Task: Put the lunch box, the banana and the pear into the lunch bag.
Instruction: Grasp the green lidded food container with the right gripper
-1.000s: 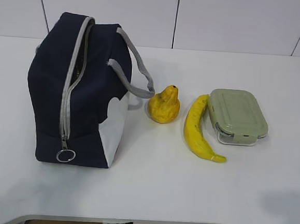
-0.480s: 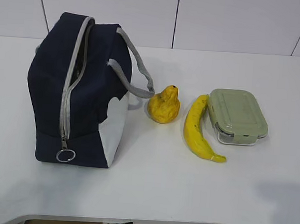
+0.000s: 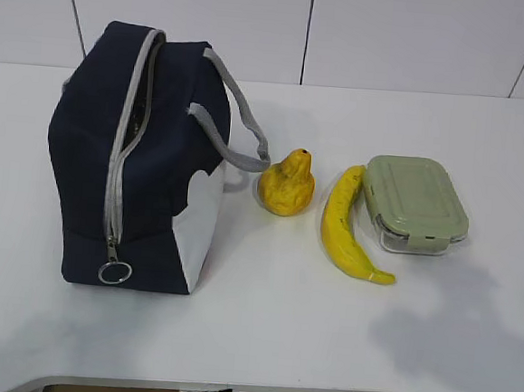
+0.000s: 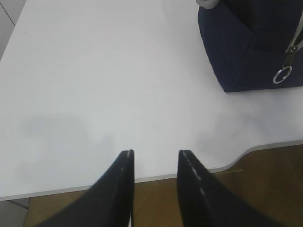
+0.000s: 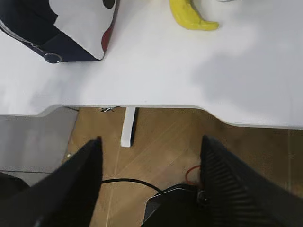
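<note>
Exterior view first: nearest you on the white table is the ring pull, hanging at the bottom of the grey zipper on the front of the lunch bag. That navy bag stands upright on the left, its white corner panel facing right and a grey strap drooping toward the fruit. Just right of the pear you have the banana, lying with its tip toward you and its far end beside the lunch box, close enough that you cannot tell whether they touch. The box sits flat with its green lid on. The pear stands upright between bag and banana, just beside the strap's end. All 3 items are outside the bag, and no arm shows in this view.

Your left wrist camera shows the left gripper over the table's near edge, its 2 dark fingers parted a modest gap with nothing between them; the bag's corner and ring pull lie well ahead to the right.

Your right wrist camera shows the right gripper off the table, above the wooden floor, jaws spread wide and holding nothing; the banana tip and bag corner are beyond.
</note>
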Tool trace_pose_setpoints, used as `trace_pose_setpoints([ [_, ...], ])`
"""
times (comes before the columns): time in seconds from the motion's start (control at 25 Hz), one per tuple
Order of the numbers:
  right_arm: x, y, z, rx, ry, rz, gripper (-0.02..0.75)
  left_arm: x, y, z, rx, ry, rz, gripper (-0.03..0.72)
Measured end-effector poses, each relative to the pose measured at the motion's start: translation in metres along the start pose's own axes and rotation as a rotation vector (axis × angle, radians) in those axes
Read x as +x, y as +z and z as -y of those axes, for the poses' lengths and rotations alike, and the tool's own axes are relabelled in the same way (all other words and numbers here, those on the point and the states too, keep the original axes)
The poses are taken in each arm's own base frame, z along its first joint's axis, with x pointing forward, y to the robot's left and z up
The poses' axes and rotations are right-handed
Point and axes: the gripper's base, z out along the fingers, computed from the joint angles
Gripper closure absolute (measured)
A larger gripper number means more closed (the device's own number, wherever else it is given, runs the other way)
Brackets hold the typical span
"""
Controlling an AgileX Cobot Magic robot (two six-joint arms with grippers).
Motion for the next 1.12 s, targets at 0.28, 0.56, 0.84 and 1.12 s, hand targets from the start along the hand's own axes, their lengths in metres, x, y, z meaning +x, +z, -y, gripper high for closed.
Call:
trace_pose_setpoints([
  [0.28, -0.032, 0.012, 0.001, -0.023, 0.065, -0.079, 0.183, 0.000, 0.000, 0.000, 0.000, 0.000, 0.000, 0.452],
  [0.56, -0.075, 0.034, 0.004, -0.082, 0.049, -0.240, 0.182, 0.000, 0.000, 0.000, 0.000, 0.000, 0.000, 0.452],
  [0.84, -0.127, 0.067, 0.017, -0.096, 0.019, -0.321, 0.183, 0.000, 0.000, 0.000, 0.000, 0.000, 0.000, 0.451],
  [1.12, -0.162, 0.084, 0.024, -0.107, -0.022, -0.323, 0.186, 0.000, 0.000, 0.000, 0.000, 0.000, 0.000, 0.449],
])
